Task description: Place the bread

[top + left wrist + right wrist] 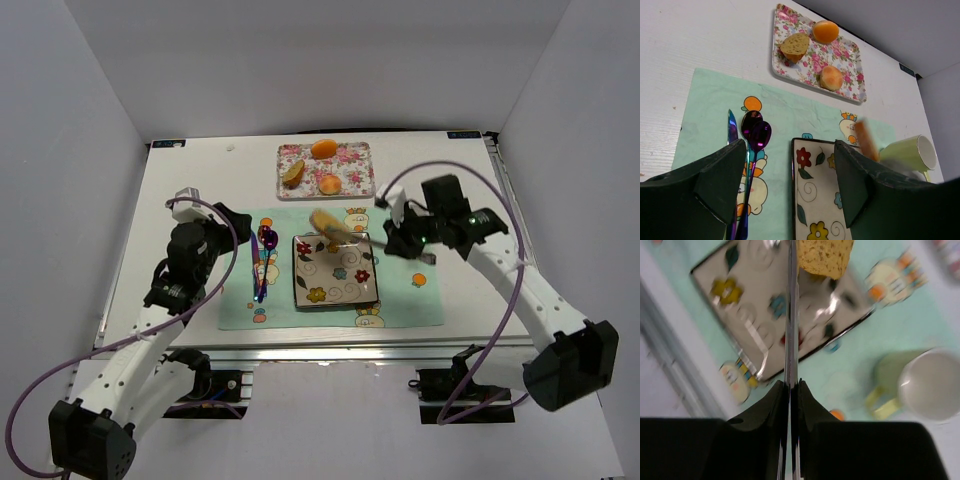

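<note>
White tabletop (200,170) carries a teal placemat (405,300) with a square flowered plate (336,299) on it. The right gripper (790,386) is clamped on thin metal tongs (790,315), whose tips pinch the bread (825,255) just above the plate's far edge. The left gripper (789,172) hangs with fingers apart over the mat's left part, near the purple spoons (756,135).
</note>
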You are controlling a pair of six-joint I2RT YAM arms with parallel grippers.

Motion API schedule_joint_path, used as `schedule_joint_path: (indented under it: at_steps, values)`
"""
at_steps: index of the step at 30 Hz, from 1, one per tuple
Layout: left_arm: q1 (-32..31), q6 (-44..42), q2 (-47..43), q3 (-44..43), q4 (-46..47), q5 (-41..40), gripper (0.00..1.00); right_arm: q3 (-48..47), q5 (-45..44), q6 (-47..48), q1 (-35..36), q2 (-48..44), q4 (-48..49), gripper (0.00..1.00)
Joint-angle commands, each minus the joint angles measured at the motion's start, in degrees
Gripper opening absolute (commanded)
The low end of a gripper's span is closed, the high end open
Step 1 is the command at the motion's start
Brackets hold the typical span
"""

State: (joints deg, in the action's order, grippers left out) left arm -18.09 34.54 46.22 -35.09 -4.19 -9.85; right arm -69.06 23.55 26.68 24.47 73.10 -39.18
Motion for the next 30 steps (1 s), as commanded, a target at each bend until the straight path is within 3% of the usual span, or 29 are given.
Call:
schedule_joint_path:
  at_steps: [1,4,7,11,12,18,22,26,30]
  values:
    - [0.3,0.3,0.6,-0.6,2.4,1.3,0.80,8.7,4.7,6.3,0.3,-5.4,-5.5,0.04]
    - [0.3,0.4,1.2,-0.1,3.2,2.1,0.80,11.0,4.2,7.0,0.8,-6.7,-4.9,0.07]
    - [0.3,0.3,2.1,-0.1,3.6,2.7,0.80,10.5,4.3,6.8,0.9,-5.3,-4.6,0.17]
    - [0.3,0.2,1.9,-0.3,3.5,2.6,0.80,8.4,6.0,7.6,1.0,-3.8,-5.2,0.43]
    - [0.3,0.3,1.8,-0.2,3.4,2.5,0.80,7.9,6.5,7.8,1.0,-3.9,-5.4,0.44]
    - [0.3,1.3,1.2,0.7,3.8,2.8,0.80,0.8,8.7,6.9,1.0,-1.7,-4.7,0.47]
    - [0.3,1.1,1.2,0.5,3.6,2.9,0.80,-1.8,5.3,2.8,1.0,1.0,1.8,0.42]
    - [0.3,0.7,1.9,-0.1,3.5,3.5,0.80,-8.4,-6.7,0.7,1.1,12.7,10.7,0.34]
    - [0.3,0.6,1.4,-0.4,3.0,3.3,0.80,-20.7,-12.7,-0.1,1.0,24.6,13.3,0.35]
